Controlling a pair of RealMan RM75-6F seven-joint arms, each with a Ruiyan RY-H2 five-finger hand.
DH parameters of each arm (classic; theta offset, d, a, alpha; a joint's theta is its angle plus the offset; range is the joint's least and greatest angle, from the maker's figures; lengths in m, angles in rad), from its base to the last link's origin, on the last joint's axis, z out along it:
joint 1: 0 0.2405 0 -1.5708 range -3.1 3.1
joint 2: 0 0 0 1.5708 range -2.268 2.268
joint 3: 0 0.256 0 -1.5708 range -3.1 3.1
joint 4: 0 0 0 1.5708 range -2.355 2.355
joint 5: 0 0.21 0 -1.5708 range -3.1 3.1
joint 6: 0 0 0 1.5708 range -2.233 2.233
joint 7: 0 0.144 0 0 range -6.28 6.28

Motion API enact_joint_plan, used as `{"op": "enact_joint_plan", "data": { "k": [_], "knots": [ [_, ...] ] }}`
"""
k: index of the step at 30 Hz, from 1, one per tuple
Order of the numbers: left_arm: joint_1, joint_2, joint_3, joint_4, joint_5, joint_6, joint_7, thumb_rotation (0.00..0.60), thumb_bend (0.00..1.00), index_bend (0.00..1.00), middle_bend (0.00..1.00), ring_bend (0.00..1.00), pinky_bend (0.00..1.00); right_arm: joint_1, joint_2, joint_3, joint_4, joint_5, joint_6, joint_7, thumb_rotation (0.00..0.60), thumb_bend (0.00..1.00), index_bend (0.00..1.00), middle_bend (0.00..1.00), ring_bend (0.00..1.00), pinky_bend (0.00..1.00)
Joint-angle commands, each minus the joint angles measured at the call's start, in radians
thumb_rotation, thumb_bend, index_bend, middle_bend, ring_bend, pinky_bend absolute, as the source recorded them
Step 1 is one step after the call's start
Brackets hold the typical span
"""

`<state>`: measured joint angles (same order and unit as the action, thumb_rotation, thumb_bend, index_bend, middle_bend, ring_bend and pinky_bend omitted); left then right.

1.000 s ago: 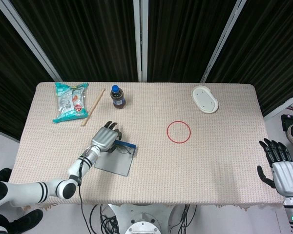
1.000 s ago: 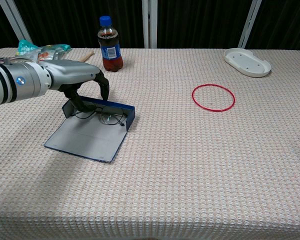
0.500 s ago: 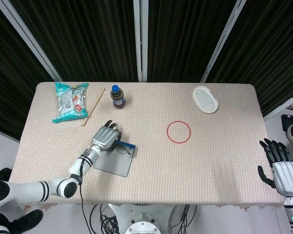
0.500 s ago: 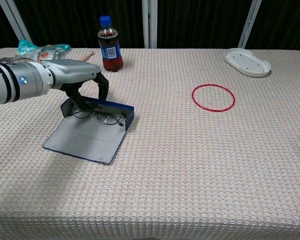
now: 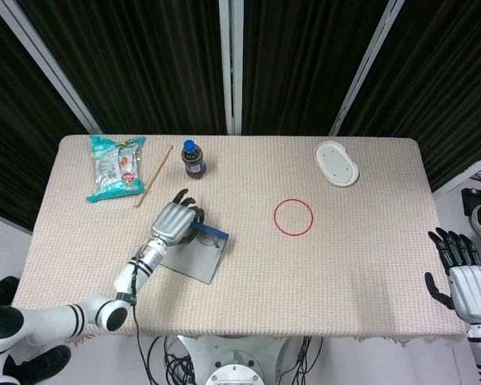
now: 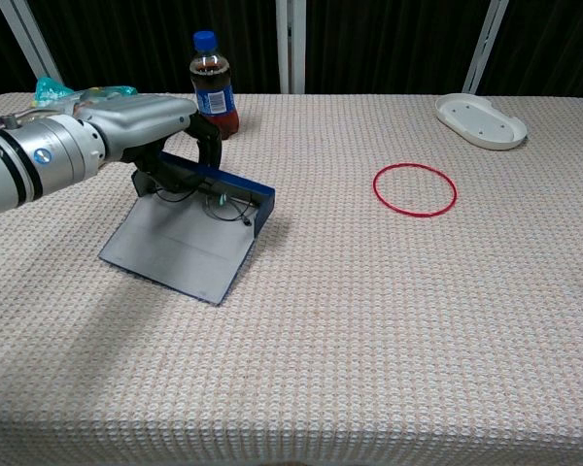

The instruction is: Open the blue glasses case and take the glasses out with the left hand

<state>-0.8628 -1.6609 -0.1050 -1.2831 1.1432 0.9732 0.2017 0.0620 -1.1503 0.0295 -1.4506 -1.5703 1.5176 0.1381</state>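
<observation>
The left hand (image 6: 160,136) curls down into the open blue glasses case (image 6: 189,228), fingers and thumb gripping the case's far blue wall; whether they also pinch the glasses' frame I cannot tell. The lid lies flat on the table (image 6: 389,320). Lifting out is the step; next needs a firm pinch, then a straight rise.

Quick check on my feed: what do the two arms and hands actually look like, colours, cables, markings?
The left hand has a silver-grey metallic back and black fingers. Its forearm is a silver cylinder with black bands and a small blue round mark, and a thin black cable runs along it in the head view. Further back the arm is white with black joints. The right hand looks the same: silver back, black fingers, and a green light below the wrist.
</observation>
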Motion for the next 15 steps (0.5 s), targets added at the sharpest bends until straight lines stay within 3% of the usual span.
{"op": "enact_joint_plan", "data": {
  "k": [1,7,15],
  "knots": [
    [0.046,-0.123,0.004,0.179,0.155,0.128,-0.170,0.600,0.52,0.55,0.46,0.21,0.00,0.001,-0.001,0.000,0.000,0.000,-0.001,0.000,0.600,0.41,0.00,0.06,0.00,0.00],
    [0.054,-0.254,0.001,0.395,0.247,0.219,-0.276,0.600,0.52,0.55,0.46,0.21,0.00,0.003,0.002,0.001,-0.004,-0.001,-0.005,-0.004,0.600,0.41,0.00,0.06,0.00,0.00],
    [0.045,-0.355,0.002,0.623,0.320,0.282,-0.356,0.600,0.52,0.55,0.46,0.21,0.00,-0.004,0.005,0.000,-0.006,0.004,0.000,-0.002,0.600,0.41,0.00,0.06,0.00,0.00]
  ]
}}
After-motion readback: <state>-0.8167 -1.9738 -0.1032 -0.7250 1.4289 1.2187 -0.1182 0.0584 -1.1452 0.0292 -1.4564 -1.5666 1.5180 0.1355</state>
